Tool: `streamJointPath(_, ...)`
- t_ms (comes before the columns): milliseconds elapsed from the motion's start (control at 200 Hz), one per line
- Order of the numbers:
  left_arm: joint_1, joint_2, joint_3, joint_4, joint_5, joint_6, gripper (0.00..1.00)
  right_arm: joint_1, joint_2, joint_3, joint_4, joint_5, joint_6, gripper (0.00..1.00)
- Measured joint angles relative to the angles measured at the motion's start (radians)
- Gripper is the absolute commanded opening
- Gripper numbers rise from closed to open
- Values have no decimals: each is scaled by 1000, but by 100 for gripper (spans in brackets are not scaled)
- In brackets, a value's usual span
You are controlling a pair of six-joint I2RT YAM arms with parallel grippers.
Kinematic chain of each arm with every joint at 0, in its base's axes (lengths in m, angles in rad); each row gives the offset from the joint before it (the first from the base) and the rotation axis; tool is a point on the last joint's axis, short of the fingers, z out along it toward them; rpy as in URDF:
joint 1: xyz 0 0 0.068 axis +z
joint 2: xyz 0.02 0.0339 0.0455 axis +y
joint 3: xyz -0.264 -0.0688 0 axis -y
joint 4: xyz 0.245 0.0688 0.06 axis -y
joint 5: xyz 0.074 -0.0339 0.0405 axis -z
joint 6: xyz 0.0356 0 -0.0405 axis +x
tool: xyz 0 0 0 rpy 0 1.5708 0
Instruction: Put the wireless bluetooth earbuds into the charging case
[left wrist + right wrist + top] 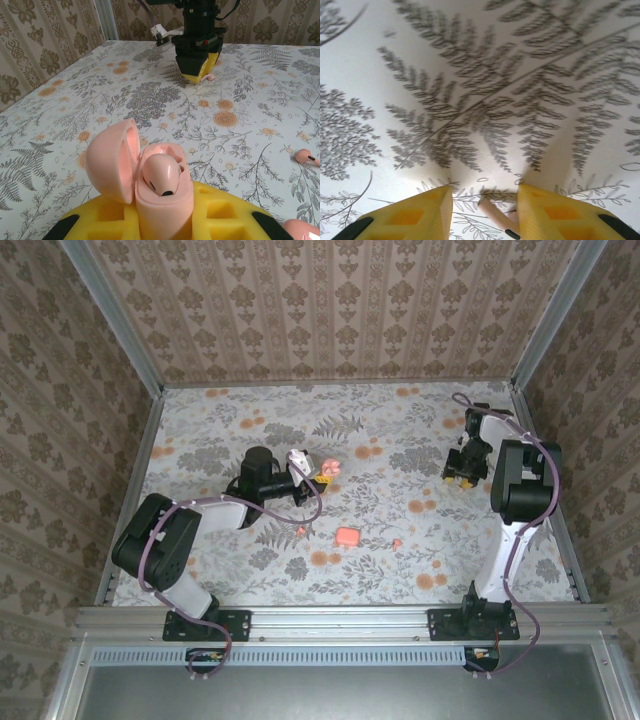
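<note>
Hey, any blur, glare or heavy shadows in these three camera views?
Top view: even light, no glare. Left wrist view: the charging case in the left pincer is crisp, with a soft sheen. Right wrist view: the fern print looks slightly blurred, and faint shadows stretch ahead of the right pincer.

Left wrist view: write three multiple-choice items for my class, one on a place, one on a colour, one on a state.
1. Where is the charging case? A flat on the table; B between the left gripper fingers; C against the back wall.
2. Those fingers are: A blue; B yellow; C green.
3. The case lid is: A open; B shut; C missing.
Answers: 1 B, the fingers flank the case on both sides. 2 B, they are plainly yellow. 3 A, the lid tilts back and an earbud shows inside.
</note>
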State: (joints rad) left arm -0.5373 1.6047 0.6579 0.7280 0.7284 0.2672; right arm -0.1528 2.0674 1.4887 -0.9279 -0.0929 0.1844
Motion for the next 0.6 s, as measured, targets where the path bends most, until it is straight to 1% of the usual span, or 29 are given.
streamJointPath(390, -5, 0, 2, -22, 0, 0, 13, 55, -24, -37, 12, -40, -45, 33)
streamJointPath(465, -9, 0, 4, -24, 0, 0, 13, 59, -36, -47, 5, -43, -51, 34)
streamJointPath(600, -14, 0, 4, -26, 0, 0, 13, 60, -88, -59, -19, -37, -32, 40)
